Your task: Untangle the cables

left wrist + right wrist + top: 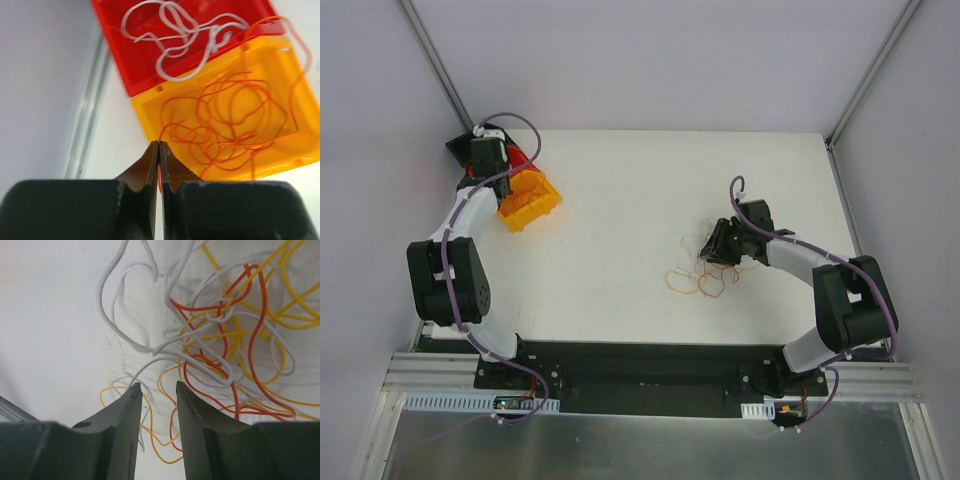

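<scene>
My left gripper (pixel 159 143) is shut on a thin orange cable strand (pixel 164 128), which runs into a heap of orange cable (pixel 225 120) in the yellow bin (pixel 145 107). A white cable (pixel 175 35) lies in the red bin (pixel 115 45) behind it. In the top view the left gripper (pixel 513 172) hangs over these bins at the far left. My right gripper (pixel 156 385) is open, just above a tangle of white (pixel 107 315), yellow (pixel 295 305) and orange-red (pixel 255 340) cables on the white table. In the top view the right gripper (pixel 712 255) sits over that tangle (pixel 705 278).
The yellow bin (pixel 532 200) and red bin (pixel 523 158) stand side by side near the table's far left corner. A metal frame post (pixel 87 100) runs along the left edge. Grey walls close the table on three sides.
</scene>
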